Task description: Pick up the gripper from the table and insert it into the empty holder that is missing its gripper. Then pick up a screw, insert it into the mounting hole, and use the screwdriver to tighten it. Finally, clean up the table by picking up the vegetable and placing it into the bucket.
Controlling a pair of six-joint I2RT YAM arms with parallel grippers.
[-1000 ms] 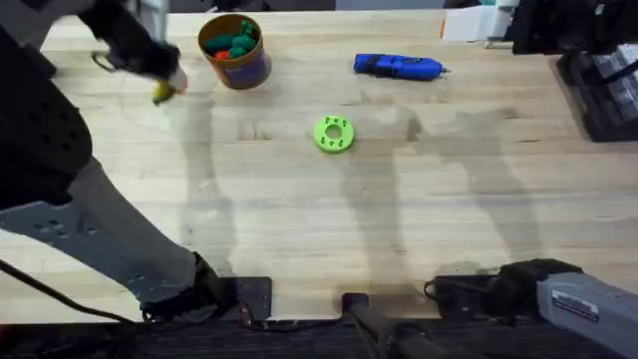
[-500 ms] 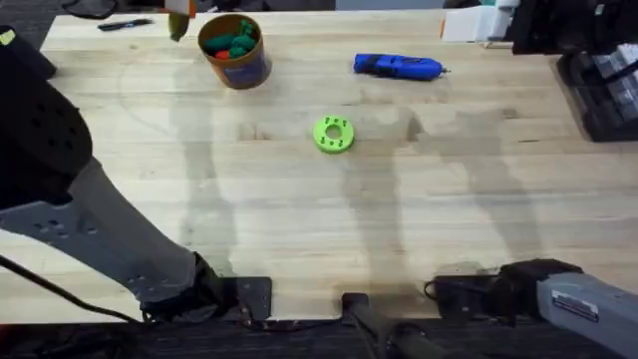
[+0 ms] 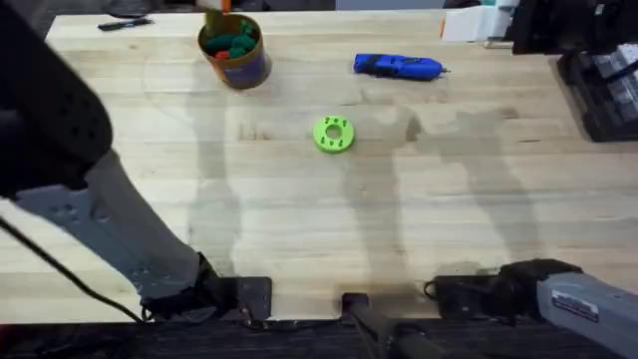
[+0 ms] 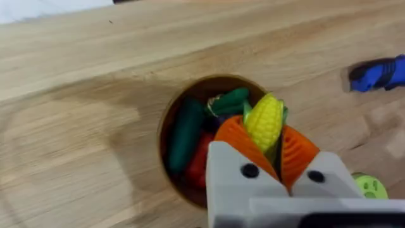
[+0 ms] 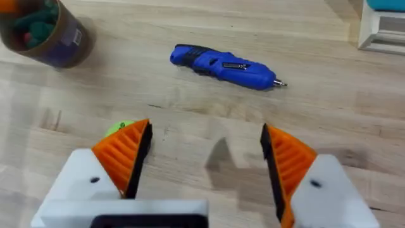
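The desk [image 3: 419, 219] has a light wooden plank surface with visible grain and soft shadows. Dark equipment [image 3: 603, 80] sits at its far right edge, beside a white box [image 3: 477, 22].

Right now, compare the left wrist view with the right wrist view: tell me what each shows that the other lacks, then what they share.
Left wrist only: the left gripper shut on the vegetable, a yellow toy corn, held over the open bucket with green toys visible inside. Right wrist only: the right gripper, fingers open and holding nothing, and the whole screwdriver down to its metal tip. Both: the bucket, the screwdriver, the lime-green disc and the wooden table.
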